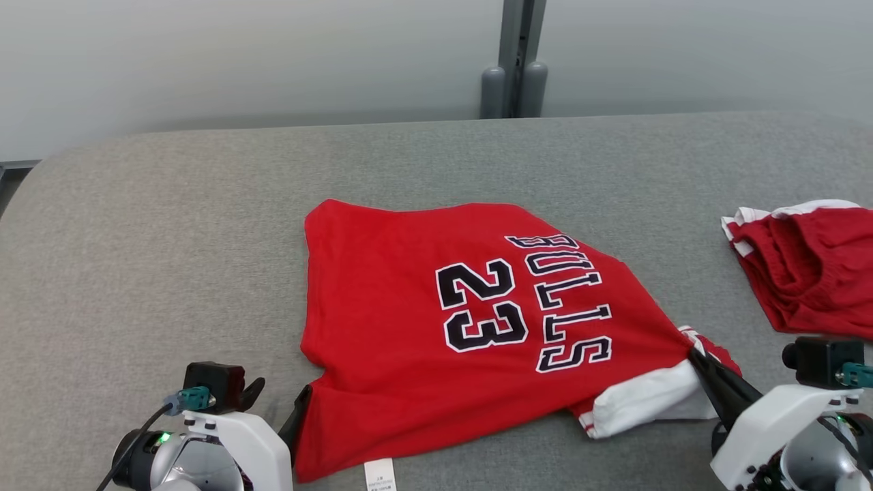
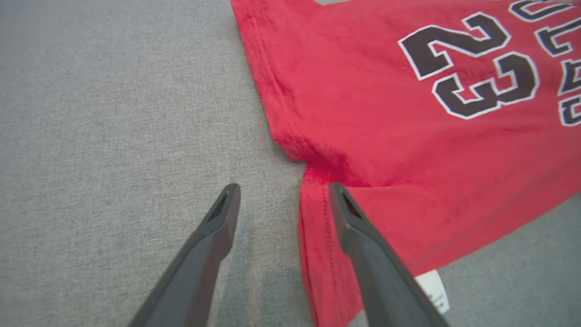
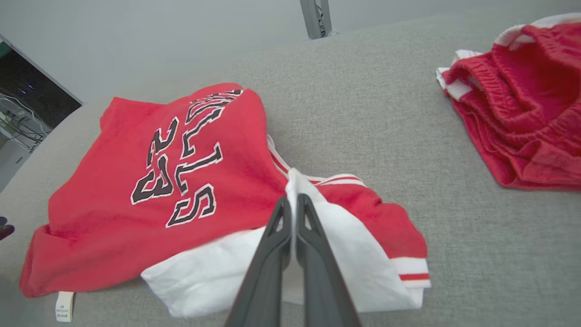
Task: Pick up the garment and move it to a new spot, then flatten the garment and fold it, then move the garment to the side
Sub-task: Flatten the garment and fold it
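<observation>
Jersey [image 1: 409, 307] — matt red cloth; table cover [image 1: 170, 239] — coarse grey weave.

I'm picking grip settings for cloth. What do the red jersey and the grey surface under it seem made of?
Red jersey: soft knit cloth, probably cotton or a blend, matte; it creases and shows stitched hems. Grey surface: looks like upholstery fabric, matte, with a fine flecked weave.

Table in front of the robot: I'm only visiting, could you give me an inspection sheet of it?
Surface: grey fabric-covered table.
Job's things: red jersey, spread out, number 23 facing up.
Clutter: second red garment, crumpled at right, apart from jersey.
Grippers: left gripper open, straddling jersey's edge; right gripper shut on its white fabric.
Cables: black cable at left wrist.
Surroundings: pale wall, grey post.
</observation>
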`<state>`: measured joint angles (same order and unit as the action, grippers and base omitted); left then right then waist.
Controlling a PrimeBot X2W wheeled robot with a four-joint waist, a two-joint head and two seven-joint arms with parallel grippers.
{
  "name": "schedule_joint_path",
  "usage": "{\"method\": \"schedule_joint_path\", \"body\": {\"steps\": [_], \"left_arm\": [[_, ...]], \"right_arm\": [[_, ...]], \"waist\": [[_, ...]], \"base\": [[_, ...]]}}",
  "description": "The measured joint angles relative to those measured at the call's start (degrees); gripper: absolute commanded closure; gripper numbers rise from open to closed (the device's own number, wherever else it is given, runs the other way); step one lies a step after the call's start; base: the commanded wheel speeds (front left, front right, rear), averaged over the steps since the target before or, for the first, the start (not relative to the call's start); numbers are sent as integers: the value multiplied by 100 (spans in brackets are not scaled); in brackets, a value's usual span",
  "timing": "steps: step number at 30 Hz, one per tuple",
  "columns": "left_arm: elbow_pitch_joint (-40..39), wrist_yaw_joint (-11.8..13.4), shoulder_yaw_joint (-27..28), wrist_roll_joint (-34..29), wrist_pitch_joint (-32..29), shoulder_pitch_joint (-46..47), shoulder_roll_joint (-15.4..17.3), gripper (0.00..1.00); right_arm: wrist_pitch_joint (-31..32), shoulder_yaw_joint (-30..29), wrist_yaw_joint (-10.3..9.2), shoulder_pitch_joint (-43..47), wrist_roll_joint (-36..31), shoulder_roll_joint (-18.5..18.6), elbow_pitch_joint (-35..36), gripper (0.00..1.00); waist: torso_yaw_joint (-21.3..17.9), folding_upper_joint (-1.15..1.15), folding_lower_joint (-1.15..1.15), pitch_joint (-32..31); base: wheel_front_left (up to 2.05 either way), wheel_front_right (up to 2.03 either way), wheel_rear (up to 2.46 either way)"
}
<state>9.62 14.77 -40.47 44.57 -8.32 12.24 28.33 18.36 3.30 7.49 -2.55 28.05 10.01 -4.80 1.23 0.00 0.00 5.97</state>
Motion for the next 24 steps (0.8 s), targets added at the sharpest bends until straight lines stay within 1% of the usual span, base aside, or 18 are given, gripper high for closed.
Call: {"method": "schedule_joint_path", "body": {"steps": [2,4,6,7,8,12,15,16,17,19,22,24], "left_arm": [[-10,11,-2,8,-18,-2,10,0],[-16,19,-1,24,-30,-2,21,0],[-24,18,-11,24,-56,-1,29,0],[-25,18,-13,24,-58,2,30,0],[-30,18,-13,24,-70,3,34,0],[-60,42,-14,23,-74,4,80,0],[-88,43,-24,23,-82,4,96,0],[-93,44,-27,23,-91,4,104,0],[-105,52,-29,23,-109,5,121,0],[-120,52,-45,23,-125,12,118,0],[-129,52,-68,20,-134,47,107,0],[-129,51,-83,4,-151,97,79,0]], "right_arm": [[181,-75,0,157,77,38,256,90],[405,-102,0,320,126,76,417,68],[699,-97,0,485,142,131,471,52],[822,-100,0,572,163,141,498,32],[938,-116,0,643,166,144,512,0],[1470,-375,-1,957,-37,211,497,0],[1582,-682,-1,1040,-75,133,639,0],[1526,-730,0,1031,-90,127,764,0],[1261,-837,0,905,-98,102,1011,0],[961,-829,0,704,-104,86,1168,0],[661,-575,0,450,-37,33,1125,0],[575,-354,0,225,-23,32,906,0]], "waist": [[-74,0,0,15],[-144,0,0,24],[-197,0,0,30],[-215,0,0,32],[-230,0,0,32],[-266,0,0,19],[-273,0,0,18],[-272,0,0,20],[-271,0,0,22],[-260,0,0,28],[-217,0,0,41],[-175,0,0,59]], "base": [[0,0,0],[0,0,0],[0,0,0],[0,0,0],[0,0,0],[0,0,0],[0,0,0],[0,0,0],[0,0,0],[0,0,0],[0,0,0],[0,0,0]]}}
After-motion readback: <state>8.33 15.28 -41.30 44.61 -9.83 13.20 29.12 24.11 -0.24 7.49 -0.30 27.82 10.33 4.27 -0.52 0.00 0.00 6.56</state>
